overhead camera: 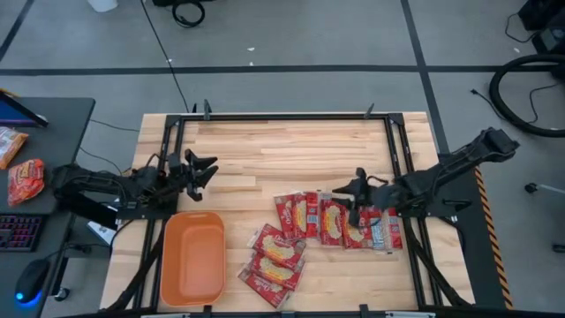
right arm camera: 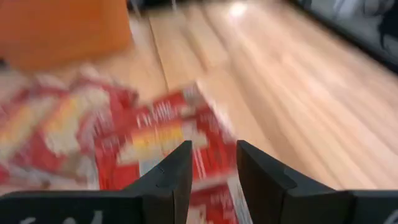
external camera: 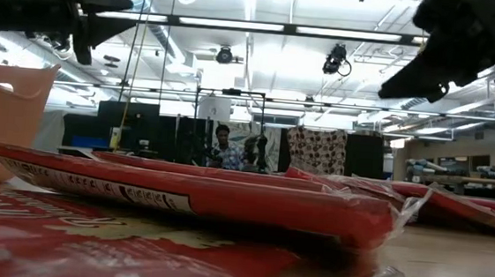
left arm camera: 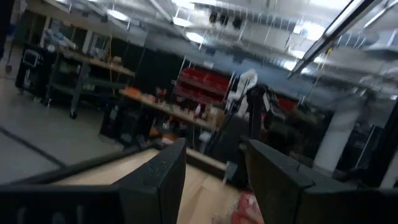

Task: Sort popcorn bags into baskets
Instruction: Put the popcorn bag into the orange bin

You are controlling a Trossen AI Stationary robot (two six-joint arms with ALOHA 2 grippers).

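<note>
Off to the side there's a dark grey desk (overhead camera: 62, 119) with an orange-red snack packet (overhead camera: 26, 180) lying on it, plus a keyboard (overhead camera: 19, 233) and a mouse (overhead camera: 29, 283) glowing blue nearer the edge. The light wooden counter (overhead camera: 291, 150) sits inside a black metal frame (overhead camera: 282, 116). A looped black cable (overhead camera: 188, 12) lies on the grey floor, and two people (external camera: 233, 151) stand way back in the room.

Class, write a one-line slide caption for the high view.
Two arms over a wooden table: right gripper above scattered popcorn bags, left gripper beyond the empty orange basket.
</note>
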